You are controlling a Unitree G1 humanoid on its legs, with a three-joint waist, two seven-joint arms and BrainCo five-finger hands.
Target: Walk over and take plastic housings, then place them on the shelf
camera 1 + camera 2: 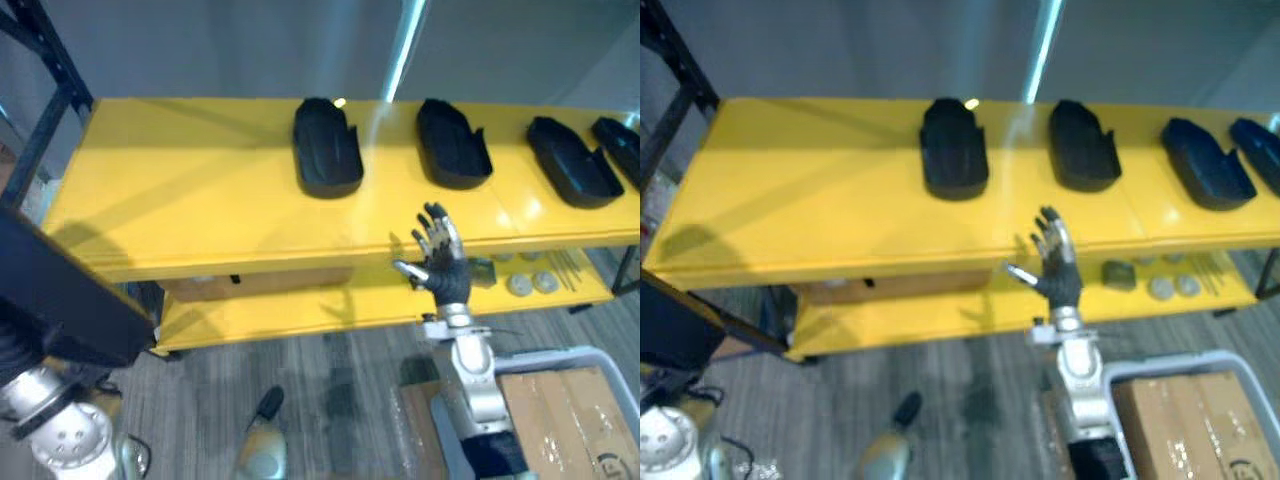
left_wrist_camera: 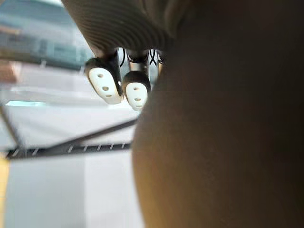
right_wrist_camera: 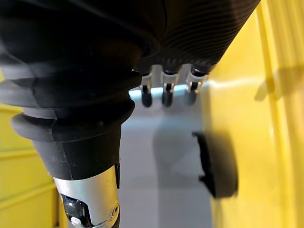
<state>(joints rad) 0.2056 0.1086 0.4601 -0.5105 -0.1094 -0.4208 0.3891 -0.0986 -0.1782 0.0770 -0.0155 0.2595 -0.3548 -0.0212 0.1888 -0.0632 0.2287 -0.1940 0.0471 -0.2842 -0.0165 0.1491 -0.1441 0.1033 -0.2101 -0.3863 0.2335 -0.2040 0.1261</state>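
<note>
Floor [image 1: 330, 400]: grey planks, running under everything listed.
Wall [image 1: 200, 50]: plain grey, at the back.
Black metal frame [image 1: 45, 110]: far left, slanted upright.
Long brown cardboard box [image 1: 260, 283]: low, left of centre, mostly hidden.
Two pale round discs [image 1: 519, 285] [image 1: 545, 282]: side by side, just apart.
Smaller discs just behind them.
Grey-green lump [image 1: 482, 271]: just left of the discs; make unclear.
Thin rods [image 1: 566, 268]: bundled, right of the discs.
Pale-rimmed bin [image 1: 560, 355]: on the floor, lower right.
Brown carton [image 1: 570, 420]: inside it.

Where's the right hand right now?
In the left eye view the right hand is open before the front edge of the yellow shelf, right of centre, nearest the second plastic housing from the left.
</note>
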